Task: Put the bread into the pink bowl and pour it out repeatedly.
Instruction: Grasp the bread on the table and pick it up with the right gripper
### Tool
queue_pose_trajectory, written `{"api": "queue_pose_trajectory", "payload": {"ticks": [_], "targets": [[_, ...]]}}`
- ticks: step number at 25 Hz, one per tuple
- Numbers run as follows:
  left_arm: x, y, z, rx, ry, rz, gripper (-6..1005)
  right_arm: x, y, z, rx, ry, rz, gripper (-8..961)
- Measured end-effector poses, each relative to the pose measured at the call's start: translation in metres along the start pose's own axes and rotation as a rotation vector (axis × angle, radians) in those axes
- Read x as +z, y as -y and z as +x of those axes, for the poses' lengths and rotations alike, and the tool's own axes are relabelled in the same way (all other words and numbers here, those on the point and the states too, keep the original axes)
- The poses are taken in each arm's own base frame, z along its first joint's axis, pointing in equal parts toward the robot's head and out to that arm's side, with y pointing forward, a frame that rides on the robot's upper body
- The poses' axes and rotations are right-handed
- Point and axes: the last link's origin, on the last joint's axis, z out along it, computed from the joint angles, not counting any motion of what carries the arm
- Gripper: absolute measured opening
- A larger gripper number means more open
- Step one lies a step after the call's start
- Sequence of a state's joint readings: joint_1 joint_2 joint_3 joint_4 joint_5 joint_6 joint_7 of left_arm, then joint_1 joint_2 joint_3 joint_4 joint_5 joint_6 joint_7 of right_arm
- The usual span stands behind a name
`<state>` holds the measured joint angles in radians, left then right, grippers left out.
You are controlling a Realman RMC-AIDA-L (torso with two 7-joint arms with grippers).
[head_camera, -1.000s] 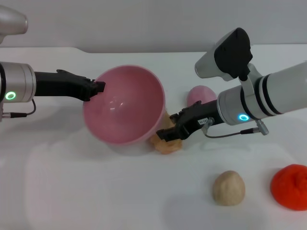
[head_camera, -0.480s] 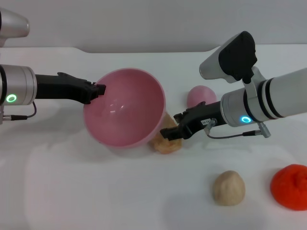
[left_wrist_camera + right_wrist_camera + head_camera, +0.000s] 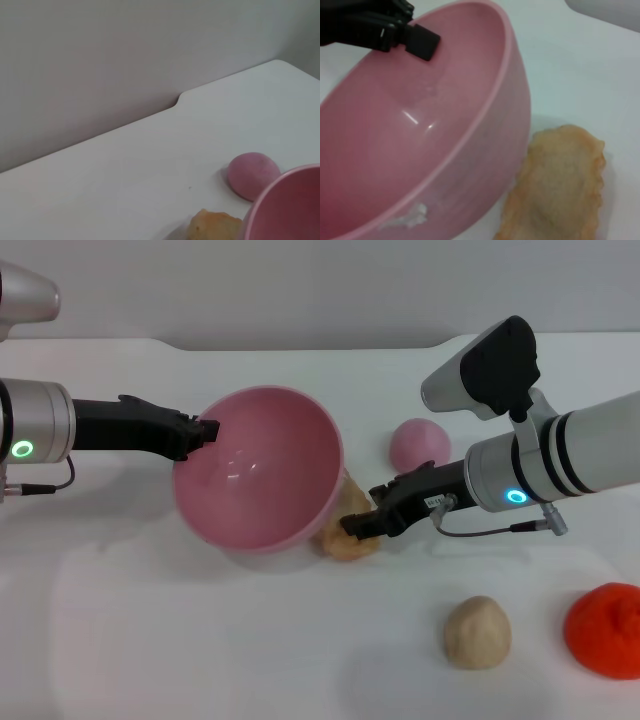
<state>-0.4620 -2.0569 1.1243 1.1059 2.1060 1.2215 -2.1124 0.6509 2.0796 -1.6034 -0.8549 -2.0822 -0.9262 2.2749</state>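
The pink bowl (image 3: 258, 475) is held tilted just above the table, mouth facing mostly up, with nothing inside. My left gripper (image 3: 207, 428) is shut on its far-left rim; one black finger (image 3: 420, 42) shows inside the rim. The bread (image 3: 345, 537) lies on the table against the bowl's lower right side, partly hidden behind it, and shows its pale tan face (image 3: 555, 190) in the right wrist view. My right gripper (image 3: 362, 525) is low at the bread's right end, touching or nearly touching it. The bowl's rim (image 3: 290, 210) and the bread's end (image 3: 215, 227) show in the left wrist view.
A small solid pink dome (image 3: 420, 443) sits behind the right gripper. A round beige lump (image 3: 477, 632) and a red-orange blob (image 3: 605, 628) lie at the front right. The white table's back edge (image 3: 177, 102) meets the wall.
The right arm has shifted to the right and slightly lower, its gripper sliding toward the bread's right end. The bowl has settled a little; the bread has stayed put.
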Motion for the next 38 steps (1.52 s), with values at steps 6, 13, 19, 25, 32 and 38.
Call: {"api": "queue_pose_trajectory", "payload": {"ticks": [6,13,19,25,32,38], "targets": [[0.0,0.0,-0.001,-0.003,0.003,-0.002,43,0.001,0.0,0.002,0.006,-0.007,-0.001,628],[-0.001,-0.001,-0.002,-0.002,0.006,-0.006,42,0.003,0.0,0.004,0.01,-0.017,-0.006,627],[-0.001,-0.001,-0.004,-0.004,0.001,-0.01,42,0.006,-0.003,0.002,0.021,-0.02,-0.021,627],[-0.001,-0.001,-0.004,-0.002,0.001,-0.01,42,0.009,-0.006,0.0,0.007,-0.022,-0.025,626],[-0.001,-0.001,-0.004,-0.003,0.001,-0.01,42,0.013,-0.007,-0.002,0.012,-0.022,-0.029,626],[-0.002,-0.001,-0.005,-0.004,0.002,-0.011,43,0.013,-0.006,-0.003,0.024,-0.012,-0.025,625]]}}
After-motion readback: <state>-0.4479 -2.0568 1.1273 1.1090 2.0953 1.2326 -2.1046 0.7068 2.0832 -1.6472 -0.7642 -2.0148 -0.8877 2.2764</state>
